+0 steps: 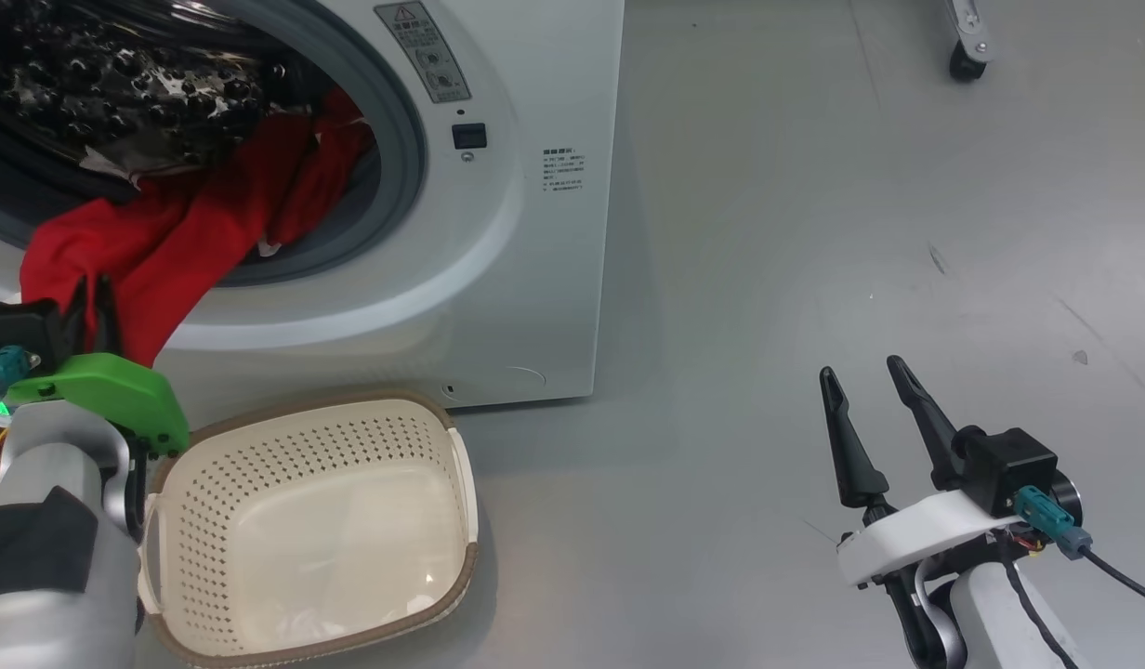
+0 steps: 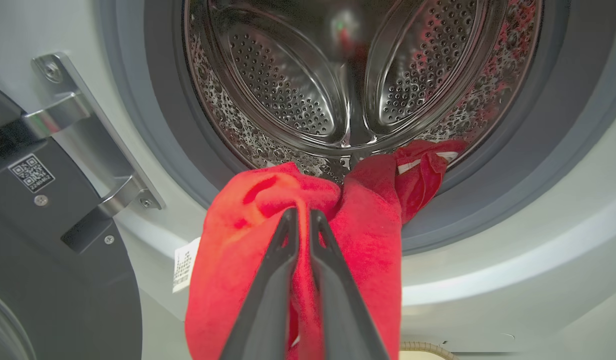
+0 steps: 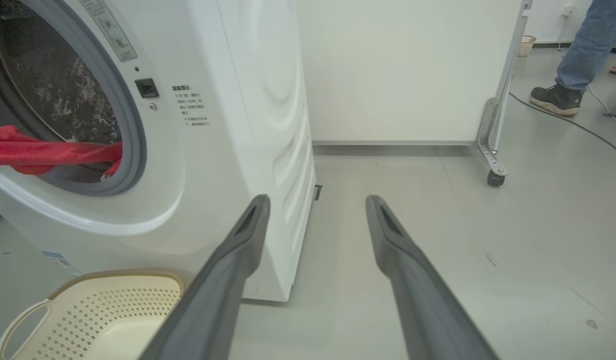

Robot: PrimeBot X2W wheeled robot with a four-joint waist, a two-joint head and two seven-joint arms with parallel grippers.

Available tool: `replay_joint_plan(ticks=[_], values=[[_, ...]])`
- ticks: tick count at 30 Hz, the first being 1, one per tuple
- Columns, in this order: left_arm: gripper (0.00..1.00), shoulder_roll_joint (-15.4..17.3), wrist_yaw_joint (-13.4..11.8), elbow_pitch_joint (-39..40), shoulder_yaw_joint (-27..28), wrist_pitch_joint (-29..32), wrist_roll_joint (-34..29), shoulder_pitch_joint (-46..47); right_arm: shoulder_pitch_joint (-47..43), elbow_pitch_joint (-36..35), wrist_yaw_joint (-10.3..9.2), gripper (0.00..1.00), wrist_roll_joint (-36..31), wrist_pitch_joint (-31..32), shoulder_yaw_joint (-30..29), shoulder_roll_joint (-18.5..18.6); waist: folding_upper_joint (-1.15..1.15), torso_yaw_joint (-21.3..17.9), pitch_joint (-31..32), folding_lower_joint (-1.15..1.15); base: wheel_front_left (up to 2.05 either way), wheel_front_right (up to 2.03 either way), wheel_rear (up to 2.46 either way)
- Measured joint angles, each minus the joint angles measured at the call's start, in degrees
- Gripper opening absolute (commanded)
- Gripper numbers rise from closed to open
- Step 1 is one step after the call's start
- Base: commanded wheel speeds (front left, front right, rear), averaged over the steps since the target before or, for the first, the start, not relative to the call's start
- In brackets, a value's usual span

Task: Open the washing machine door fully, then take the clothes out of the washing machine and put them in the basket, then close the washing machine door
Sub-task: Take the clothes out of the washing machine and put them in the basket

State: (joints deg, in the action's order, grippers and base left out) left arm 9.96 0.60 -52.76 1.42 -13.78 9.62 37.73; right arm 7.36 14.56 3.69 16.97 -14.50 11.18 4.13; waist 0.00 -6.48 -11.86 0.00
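The white washing machine (image 1: 517, 232) stands with its mouth uncovered. In the left wrist view the washing machine door (image 2: 53, 270) hangs swung out at the left on its steel hinge (image 2: 88, 125). Red clothes (image 1: 191, 232) spill from the steel drum (image 2: 288, 80) over the grey ring. My left gripper (image 2: 302, 215) is shut on a fold of the clothes (image 2: 238, 240) just outside the mouth, above the basket (image 1: 284, 455). The cream basket sits on the floor in front of the machine and holds nothing. My right gripper (image 1: 861, 372) hovers open over bare floor to the right, with nothing between its fingers (image 3: 238, 250).
A wheeled white panel with a caster (image 3: 494, 177) stands behind the machine's right side. A person's shoe (image 3: 555, 97) and a floor cable (image 3: 578, 125) are at the far right. Grey floor spreads to the right of the machine.
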Motion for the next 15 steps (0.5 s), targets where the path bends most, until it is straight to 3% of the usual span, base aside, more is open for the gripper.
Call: replay_joint_plan(ticks=[10,15], values=[[0.00,-0.3,1.3,6.5,-1.0,-0.6,-0.2,-4.2,-1.7,-0.3,0.76,1.00,-0.4,0.0,-0.2,0.0,0.00,1.8,3.7,0.00,0.00,0.00,0.00],[0.00,-0.5,1.2,14.0,-2.5,-0.6,-2.4,-6.2,-1.8,-0.6,0.78,1.00,-0.5,0.0,-0.5,-0.1,0.00,2.0,4.2,0.00,0.00,0.00,0.00]])
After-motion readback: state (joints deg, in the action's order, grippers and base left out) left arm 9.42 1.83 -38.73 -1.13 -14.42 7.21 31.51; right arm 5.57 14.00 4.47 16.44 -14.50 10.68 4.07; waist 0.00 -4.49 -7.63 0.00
